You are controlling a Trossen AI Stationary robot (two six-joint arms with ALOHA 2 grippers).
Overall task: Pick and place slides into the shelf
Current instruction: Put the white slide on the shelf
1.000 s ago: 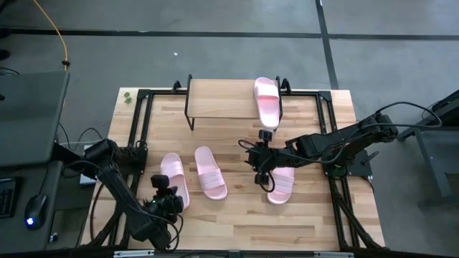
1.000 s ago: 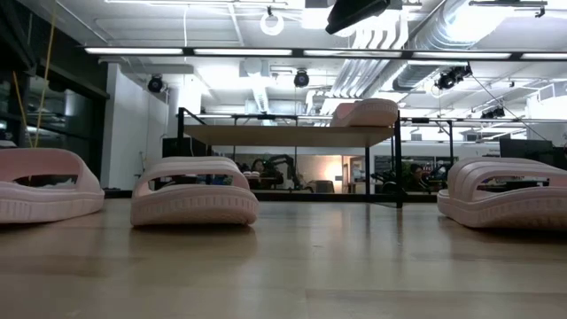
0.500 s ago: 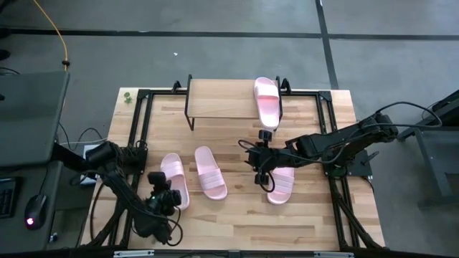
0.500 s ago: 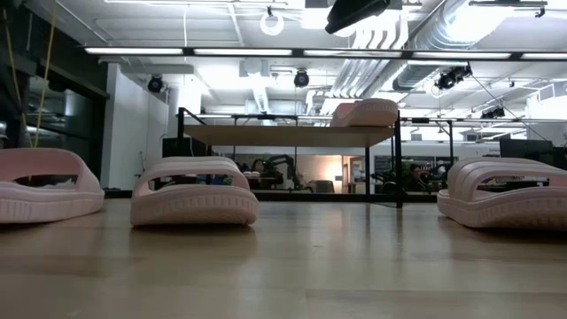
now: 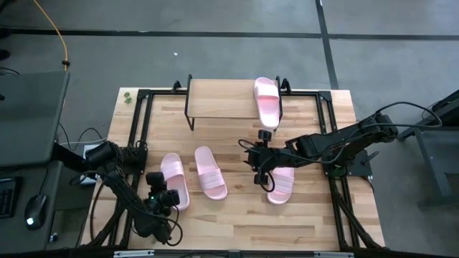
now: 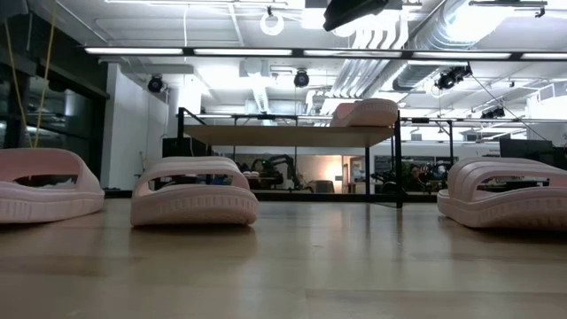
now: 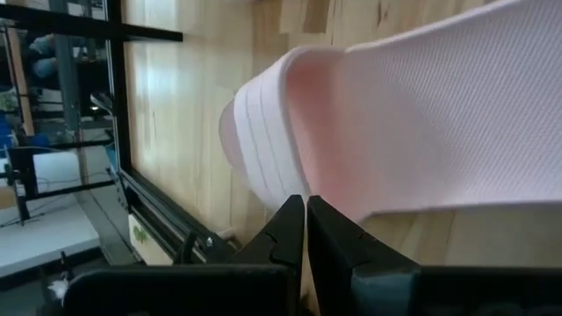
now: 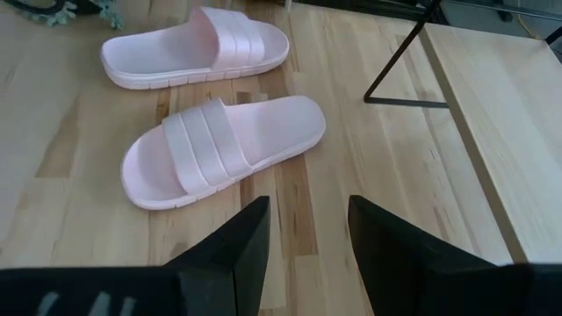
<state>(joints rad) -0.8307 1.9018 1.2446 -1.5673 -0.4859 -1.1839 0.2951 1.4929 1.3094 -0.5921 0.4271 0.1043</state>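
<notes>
No legible text, labels, brands or numbers — none anywhere.

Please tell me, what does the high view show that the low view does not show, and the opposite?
Only the high view shows both arms: the left claw beside the leftmost slide near the table's front left, and the right claw over the table between the shelf and the rightmost slide.

Only the low view shows the room beyond the table and the open space under the shelf plank between its black legs.

Both show three slides on the table and the fourth slide lying on top of the shelf at its right end.
</notes>
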